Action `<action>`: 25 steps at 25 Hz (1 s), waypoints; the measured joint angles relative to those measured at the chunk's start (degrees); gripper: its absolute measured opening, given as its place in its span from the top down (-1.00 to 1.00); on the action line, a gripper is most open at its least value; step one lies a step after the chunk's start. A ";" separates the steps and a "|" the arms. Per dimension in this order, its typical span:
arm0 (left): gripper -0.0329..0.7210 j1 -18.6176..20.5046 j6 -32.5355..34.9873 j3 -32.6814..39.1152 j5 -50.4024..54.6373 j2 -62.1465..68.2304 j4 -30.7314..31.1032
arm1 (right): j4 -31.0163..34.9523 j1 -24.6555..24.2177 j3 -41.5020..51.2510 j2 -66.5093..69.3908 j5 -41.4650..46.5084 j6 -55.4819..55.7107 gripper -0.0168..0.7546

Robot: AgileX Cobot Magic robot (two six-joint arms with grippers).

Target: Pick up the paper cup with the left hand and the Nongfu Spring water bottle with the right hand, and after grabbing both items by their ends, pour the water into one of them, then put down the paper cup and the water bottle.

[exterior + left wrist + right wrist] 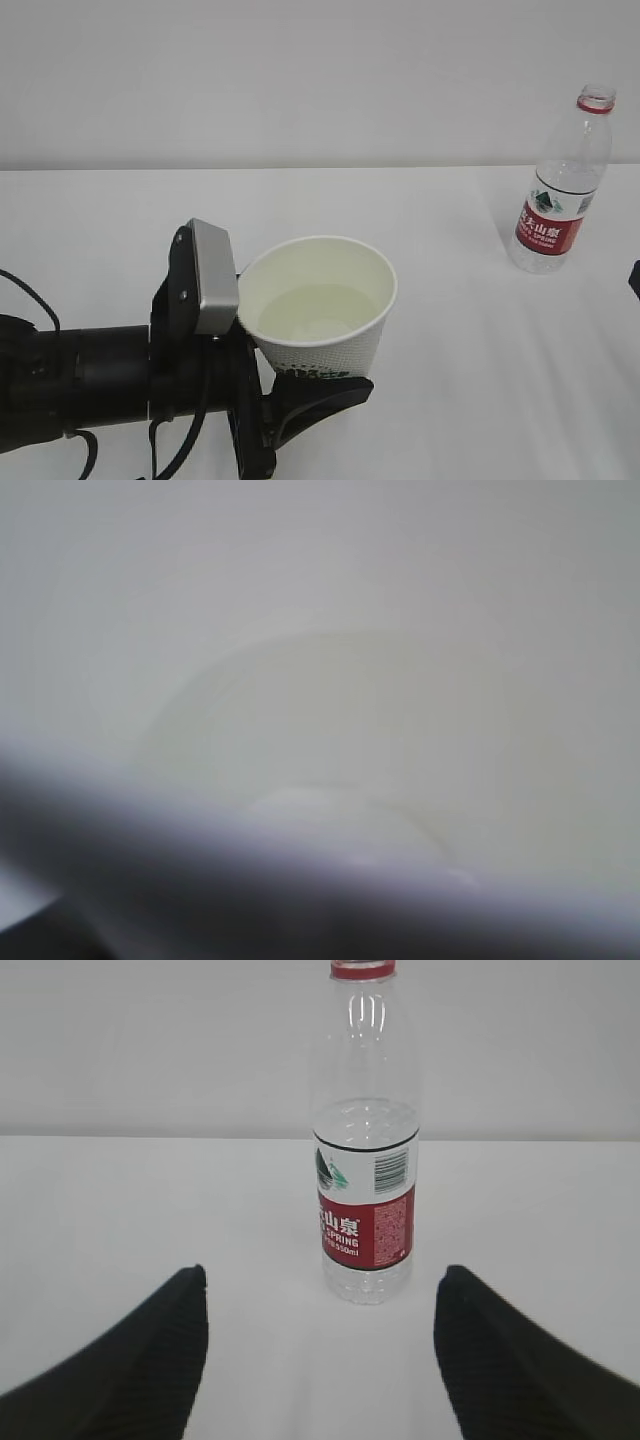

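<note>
Paper cup (325, 315) w/ water (310, 322) in left tool (290, 385)

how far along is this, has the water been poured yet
Pouring looks done: the paper cup holds water, and the uncapped Nongfu Spring water bottle stands on the table, with the open right end effector short of it. The left end effector grips the cup, which has yet to be put down.
</note>
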 joint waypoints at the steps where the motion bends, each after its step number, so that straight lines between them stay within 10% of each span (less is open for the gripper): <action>1: -0.42 0.00 0.00 0.00 0.00 0.00 0.00 | -0.32 0.00 0.00 0.00 -0.25 0.31 -0.43; 25: -0.42 0.00 0.84 0.00 -0.90 0.00 -11.42 | -7.67 0.00 0.00 0.00 -4.77 1.20 -0.42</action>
